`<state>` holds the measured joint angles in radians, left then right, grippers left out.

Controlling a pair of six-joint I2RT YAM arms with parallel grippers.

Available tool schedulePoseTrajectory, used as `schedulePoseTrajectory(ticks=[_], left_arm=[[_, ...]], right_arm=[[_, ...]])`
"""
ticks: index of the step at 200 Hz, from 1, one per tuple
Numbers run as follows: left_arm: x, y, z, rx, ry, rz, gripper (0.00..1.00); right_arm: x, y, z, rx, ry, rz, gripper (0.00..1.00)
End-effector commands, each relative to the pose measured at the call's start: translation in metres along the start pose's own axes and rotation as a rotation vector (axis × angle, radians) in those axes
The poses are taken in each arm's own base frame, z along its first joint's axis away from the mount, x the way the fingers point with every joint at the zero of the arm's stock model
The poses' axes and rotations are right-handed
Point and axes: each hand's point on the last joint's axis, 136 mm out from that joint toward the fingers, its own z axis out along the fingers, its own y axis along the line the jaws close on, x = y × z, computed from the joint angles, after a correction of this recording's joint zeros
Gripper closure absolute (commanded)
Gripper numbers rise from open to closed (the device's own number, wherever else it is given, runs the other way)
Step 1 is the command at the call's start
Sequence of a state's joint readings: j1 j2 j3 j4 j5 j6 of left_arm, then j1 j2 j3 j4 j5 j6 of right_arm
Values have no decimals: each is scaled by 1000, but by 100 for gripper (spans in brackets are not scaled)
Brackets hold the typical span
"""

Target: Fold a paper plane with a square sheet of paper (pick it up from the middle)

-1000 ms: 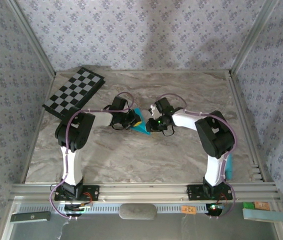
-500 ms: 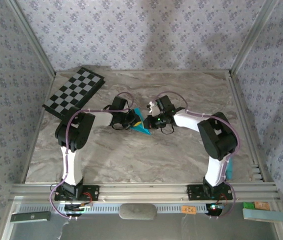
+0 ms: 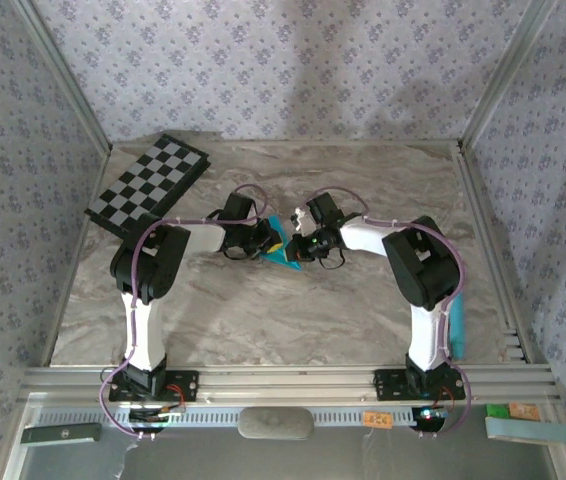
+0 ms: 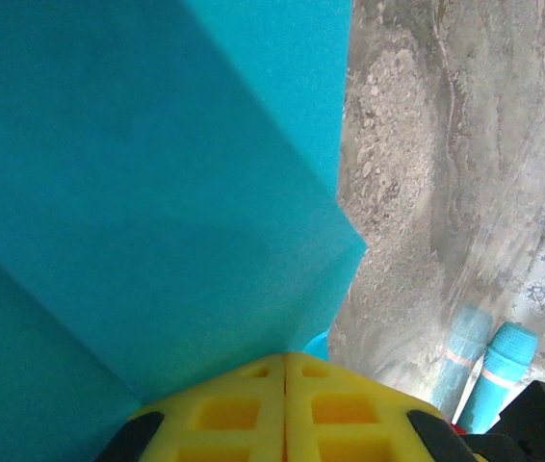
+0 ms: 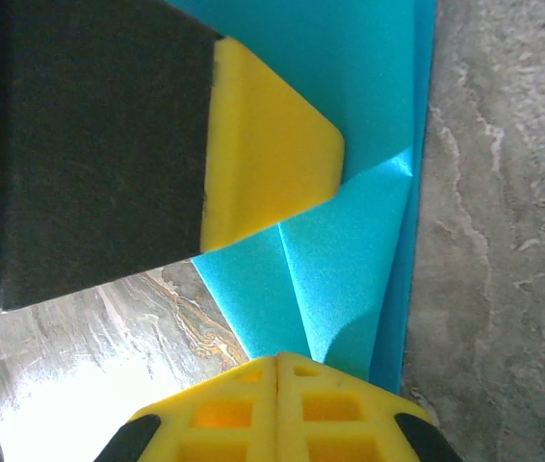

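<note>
The turquoise sheet of paper [image 3: 282, 246] is folded into a pointed, layered wedge like a rough paper plane, and it is held between both grippers at the table's middle. My left gripper [image 3: 267, 243] is shut on its left side. In the left wrist view the yellow fingertips [image 4: 253, 404] meet on the paper [image 4: 157, 192]. My right gripper [image 3: 298, 250] is shut on the right side, where its fingertips [image 5: 330, 409] pinch a creased flap of the paper [image 5: 340, 260]. The left gripper's yellow finger [image 5: 263, 159] lies across the sheet in the right wrist view.
A black-and-white checkerboard [image 3: 148, 185] lies at the back left of the marble table [image 3: 263, 320]. A pale teal bar [image 3: 456, 330] lies by the right arm's base, and the left wrist view has it as well [image 4: 463, 351]. Metal rails edge the table.
The right arm has swung left toward the paper and its gripper has shut on the sheet's right side. The left gripper has kept its hold in place.
</note>
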<state>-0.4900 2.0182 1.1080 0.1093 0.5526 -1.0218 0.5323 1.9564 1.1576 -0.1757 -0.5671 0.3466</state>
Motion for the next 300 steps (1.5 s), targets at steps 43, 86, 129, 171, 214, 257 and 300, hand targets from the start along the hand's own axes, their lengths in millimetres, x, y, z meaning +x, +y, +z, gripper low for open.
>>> schedulePoseTrajectory(ticks=[43, 86, 129, 171, 214, 257, 300], left_arm=[[2, 28, 3, -84, -5, -56, 94], [-8, -4, -14, 5, -30, 11, 92], [-16, -34, -36, 68, -73, 121, 88], [-12, -29, -23, 66, -33, 133, 87], [-20, -9, -15, -11, -59, 94, 90], [-28, 13, -13, -73, -90, 44, 94], [-29, 29, -13, -109, -103, 5, 96]], right_arm=[[11, -17, 8, 59, 60, 7, 94], [23, -27, 13, 86, 103, 20, 95], [36, -36, 18, 102, 143, 40, 95], [37, -37, 18, 104, 146, 45, 96], [39, -39, 18, 111, 151, 56, 96], [42, -41, 18, 119, 158, 63, 96], [46, -44, 19, 128, 165, 77, 96]])
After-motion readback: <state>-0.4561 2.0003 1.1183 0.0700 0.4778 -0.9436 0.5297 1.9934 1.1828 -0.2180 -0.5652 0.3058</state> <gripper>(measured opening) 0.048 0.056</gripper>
